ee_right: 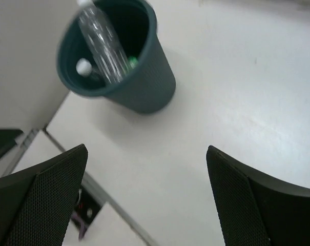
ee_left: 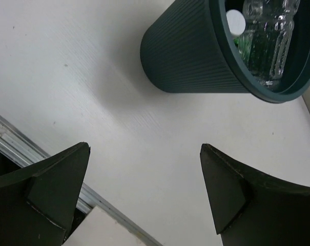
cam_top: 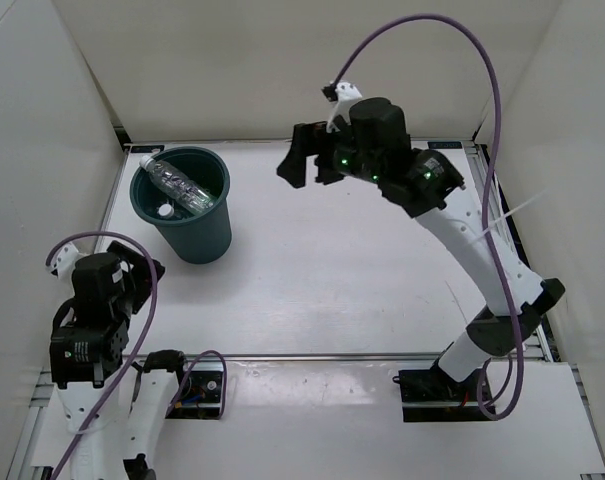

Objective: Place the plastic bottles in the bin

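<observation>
Black left pincer (ee_left: 144, 147) and right pincer (ee_right: 146, 149) gape wide, empty.

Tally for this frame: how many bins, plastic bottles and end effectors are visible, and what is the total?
Bin: 1
Plastic bottles: at least 2, all in the bin; exact count hidden
Left end effector: 1, open, empty
Right end effector: 1, open, empty
Total: at least 5

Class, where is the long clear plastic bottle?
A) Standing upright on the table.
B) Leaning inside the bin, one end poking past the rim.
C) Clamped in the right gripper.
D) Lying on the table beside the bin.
B: the clear bottle rests slanted in the bin, one end above the rim; the right gripper is open and empty.
</observation>
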Controlling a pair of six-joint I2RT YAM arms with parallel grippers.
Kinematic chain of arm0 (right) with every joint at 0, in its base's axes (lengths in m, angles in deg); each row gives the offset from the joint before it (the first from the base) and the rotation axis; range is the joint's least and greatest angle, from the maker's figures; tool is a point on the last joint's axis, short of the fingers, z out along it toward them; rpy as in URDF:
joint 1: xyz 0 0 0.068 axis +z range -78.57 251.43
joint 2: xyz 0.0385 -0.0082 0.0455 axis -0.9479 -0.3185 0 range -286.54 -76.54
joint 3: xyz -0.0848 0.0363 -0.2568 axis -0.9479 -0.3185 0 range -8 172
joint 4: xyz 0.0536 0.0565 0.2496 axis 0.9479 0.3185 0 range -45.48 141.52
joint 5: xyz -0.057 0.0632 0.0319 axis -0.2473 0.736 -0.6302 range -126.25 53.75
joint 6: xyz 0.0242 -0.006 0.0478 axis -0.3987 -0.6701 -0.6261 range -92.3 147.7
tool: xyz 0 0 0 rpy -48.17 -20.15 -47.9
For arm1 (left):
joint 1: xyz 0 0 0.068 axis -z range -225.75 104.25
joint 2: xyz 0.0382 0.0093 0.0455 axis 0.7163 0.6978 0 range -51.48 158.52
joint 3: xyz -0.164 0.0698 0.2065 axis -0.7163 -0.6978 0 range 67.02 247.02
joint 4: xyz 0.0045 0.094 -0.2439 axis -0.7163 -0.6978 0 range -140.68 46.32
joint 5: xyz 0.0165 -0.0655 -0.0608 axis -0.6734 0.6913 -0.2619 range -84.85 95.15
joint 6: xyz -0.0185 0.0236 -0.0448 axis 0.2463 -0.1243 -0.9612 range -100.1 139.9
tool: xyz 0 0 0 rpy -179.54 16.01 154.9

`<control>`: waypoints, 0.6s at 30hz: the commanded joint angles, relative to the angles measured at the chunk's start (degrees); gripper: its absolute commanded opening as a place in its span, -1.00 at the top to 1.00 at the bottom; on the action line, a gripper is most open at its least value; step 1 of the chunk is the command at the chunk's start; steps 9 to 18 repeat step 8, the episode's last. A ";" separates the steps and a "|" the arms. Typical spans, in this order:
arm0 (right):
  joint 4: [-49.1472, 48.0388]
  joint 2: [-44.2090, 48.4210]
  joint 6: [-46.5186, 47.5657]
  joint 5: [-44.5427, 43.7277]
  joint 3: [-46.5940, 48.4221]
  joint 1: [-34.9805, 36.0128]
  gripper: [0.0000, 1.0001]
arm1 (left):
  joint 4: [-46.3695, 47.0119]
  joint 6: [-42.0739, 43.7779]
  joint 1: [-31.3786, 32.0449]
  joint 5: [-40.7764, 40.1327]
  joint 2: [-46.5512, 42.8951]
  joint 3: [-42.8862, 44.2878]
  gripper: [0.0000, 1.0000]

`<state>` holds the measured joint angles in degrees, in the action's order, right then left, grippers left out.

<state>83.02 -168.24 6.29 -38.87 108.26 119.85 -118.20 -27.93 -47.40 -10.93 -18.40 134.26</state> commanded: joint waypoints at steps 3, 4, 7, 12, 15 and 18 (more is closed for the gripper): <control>17.31 1.87 -1.72 22.66 -5.33 -10.25 -1.00 | 6.23 2.74 0.16 -5.45 2.50 -0.89 -1.00; 16.09 3.27 -1.01 23.78 -7.79 -11.24 -1.00 | 6.23 3.79 0.16 -6.41 3.39 -0.89 -1.00; 9.24 12.22 -1.53 22.21 -17.90 -14.49 -1.00 | 6.93 5.46 0.16 -12.30 5.15 -0.36 -1.00; 7.40 13.29 -1.53 23.08 -19.22 -15.63 -1.00 | 9.28 6.43 0.16 -14.05 5.67 -0.36 -1.00; 7.40 13.29 -1.53 23.08 -19.22 -15.63 -1.00 | 9.28 6.43 0.16 -14.05 5.67 -0.36 -1.00; 7.40 13.29 -1.53 23.08 -19.22 -15.63 -1.00 | 9.28 6.43 0.16 -14.05 5.67 -0.36 -1.00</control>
